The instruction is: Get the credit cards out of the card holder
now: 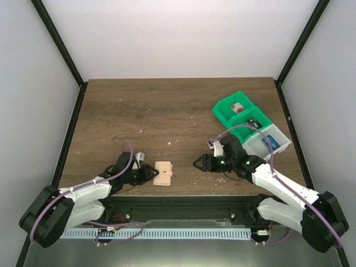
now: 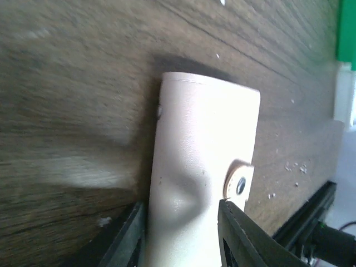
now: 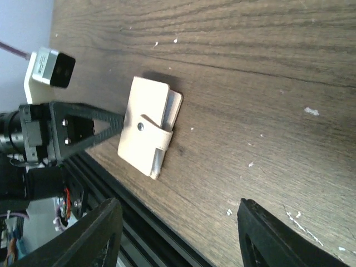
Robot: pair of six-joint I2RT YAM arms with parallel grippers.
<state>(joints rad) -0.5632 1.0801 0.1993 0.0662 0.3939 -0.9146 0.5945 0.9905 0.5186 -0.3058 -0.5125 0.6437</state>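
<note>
The tan card holder [image 1: 163, 173] lies flat near the table's front edge, its snap strap [image 3: 156, 129] fastened. Pale layers [image 3: 173, 107] show at its open side; whether these are the credit cards or pockets I cannot tell. My left gripper [image 2: 181, 204] has closed in on the holder's [image 2: 206, 139] near end. One finger [image 2: 130, 239] sits against its left edge and the other lies over the strap side. My right gripper [image 3: 179, 203] hangs open a short way right of the holder, with only bare wood between its fingers [image 3: 103, 233].
A green-and-white compartment tray [image 1: 250, 125] with small items stands at the right rear. The table's dark front rail [image 1: 189, 203] runs on the near side of both grippers. Light crumbs [image 3: 295, 214] dot the wood. Dark frame posts [image 1: 67, 55] stand at the table's sides.
</note>
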